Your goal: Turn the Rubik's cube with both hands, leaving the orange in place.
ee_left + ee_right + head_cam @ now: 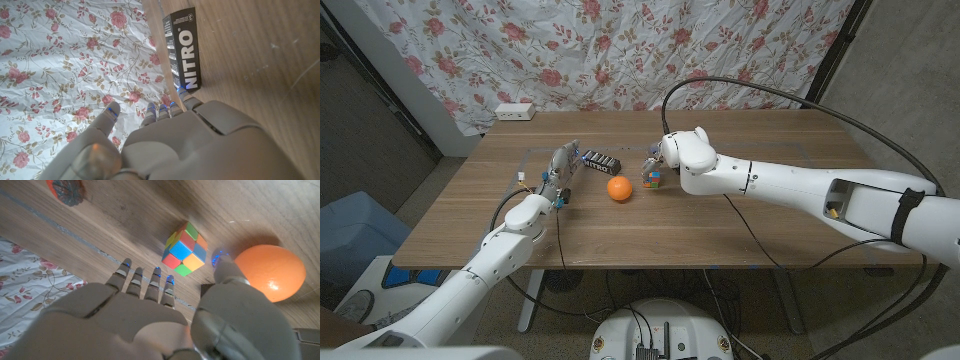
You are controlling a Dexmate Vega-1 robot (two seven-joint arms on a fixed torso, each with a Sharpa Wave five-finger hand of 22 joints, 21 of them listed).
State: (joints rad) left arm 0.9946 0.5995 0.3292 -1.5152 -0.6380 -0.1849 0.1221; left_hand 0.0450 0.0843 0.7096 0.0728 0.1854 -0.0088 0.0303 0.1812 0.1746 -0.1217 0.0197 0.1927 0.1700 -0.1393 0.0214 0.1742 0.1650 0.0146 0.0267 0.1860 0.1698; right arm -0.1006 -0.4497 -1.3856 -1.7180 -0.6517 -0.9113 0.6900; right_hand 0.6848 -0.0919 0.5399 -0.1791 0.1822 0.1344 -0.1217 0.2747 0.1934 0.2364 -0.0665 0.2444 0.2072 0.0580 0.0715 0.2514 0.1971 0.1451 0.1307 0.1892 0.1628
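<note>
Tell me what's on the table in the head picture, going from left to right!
Left hand → black Nitro box → orange → Rubik's cube → right hand.

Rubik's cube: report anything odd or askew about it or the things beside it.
Nothing stands out. The Rubik's cube sits intact on the wooden table, untouched, ahead of the right hand, with the orange close beside it. The left hand holds nothing.
</note>
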